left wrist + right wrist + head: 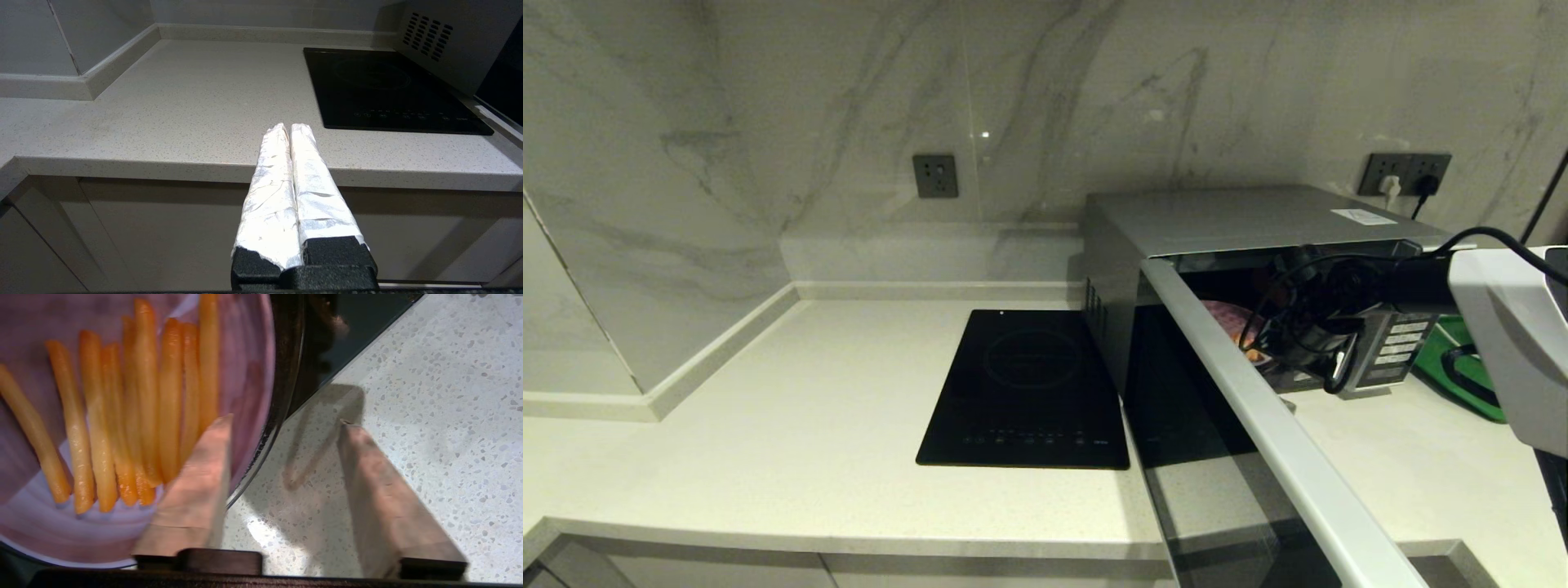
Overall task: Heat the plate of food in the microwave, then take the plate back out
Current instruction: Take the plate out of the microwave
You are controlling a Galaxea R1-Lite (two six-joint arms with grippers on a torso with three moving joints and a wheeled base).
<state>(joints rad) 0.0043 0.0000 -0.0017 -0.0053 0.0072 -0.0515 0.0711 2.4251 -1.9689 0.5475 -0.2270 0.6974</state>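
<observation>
Right wrist view showed my right gripper (282, 420) with fingers spread wide, holding nothing, one over the plate of food (245, 396) at the microwave (1241, 220) mouth; a mistimed closure risked tipping it.

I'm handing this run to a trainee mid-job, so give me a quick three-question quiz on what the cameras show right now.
1. True or false: the microwave door is closed.
2. The right pincer is: A) shut on the plate; B) open, with one finger over the plate's edge; C) pressing the button panel.
3. Fill in: the left pincer waits shut in front of the counter, with the black ______ ahead of it.

Key: 1 false, the door stands swung open; 2 B; 3 cooktop.
</observation>
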